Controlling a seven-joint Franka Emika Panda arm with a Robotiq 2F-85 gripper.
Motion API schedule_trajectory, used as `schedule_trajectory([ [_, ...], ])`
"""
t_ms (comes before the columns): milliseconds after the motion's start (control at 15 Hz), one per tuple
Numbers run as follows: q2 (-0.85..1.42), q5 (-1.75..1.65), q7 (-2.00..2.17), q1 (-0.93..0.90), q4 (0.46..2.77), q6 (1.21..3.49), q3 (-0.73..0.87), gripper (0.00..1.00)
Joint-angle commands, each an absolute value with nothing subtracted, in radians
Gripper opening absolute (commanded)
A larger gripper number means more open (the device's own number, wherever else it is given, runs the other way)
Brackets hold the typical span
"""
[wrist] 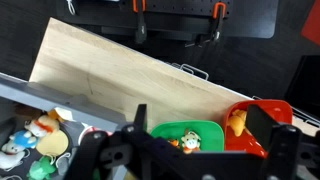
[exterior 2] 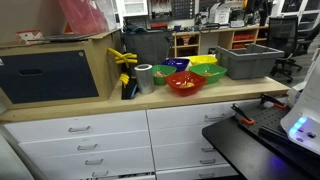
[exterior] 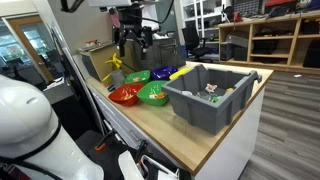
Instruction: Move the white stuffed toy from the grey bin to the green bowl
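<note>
One gripper (exterior: pixel 133 48) hangs above the bowls (exterior: pixel 127 100) in an exterior view, the white stuffed toy (exterior: pixel 212 90) lying in the grey bin (exterior: pixel 200 112); in an exterior view that bin (exterior 2: pixel 250 66) stands beside the bowls; the wrist view shows fingers (wrist: pixel 140 118) apart, empty, over the green bowl (wrist: pixel 207 128).

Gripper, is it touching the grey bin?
Apart. In an exterior view the gripper hangs up in the air, and there is a clear gap between it and the grey bin.

The gripper (exterior: pixel 132 48) is black, blocky and two-fingered.
</note>
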State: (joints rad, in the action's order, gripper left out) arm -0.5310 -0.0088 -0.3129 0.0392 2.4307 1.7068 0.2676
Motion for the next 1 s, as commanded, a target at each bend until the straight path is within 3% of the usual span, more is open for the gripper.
schedule_trajectory([
  [0, -0.527, 0.001, -0.323, 0.064, 2.429, 1.705, 0.247, 1.0],
  [933, -0.483, 0.019, -0.293, 0.062, 2.411, 1.773, 0.239, 1.0],
])
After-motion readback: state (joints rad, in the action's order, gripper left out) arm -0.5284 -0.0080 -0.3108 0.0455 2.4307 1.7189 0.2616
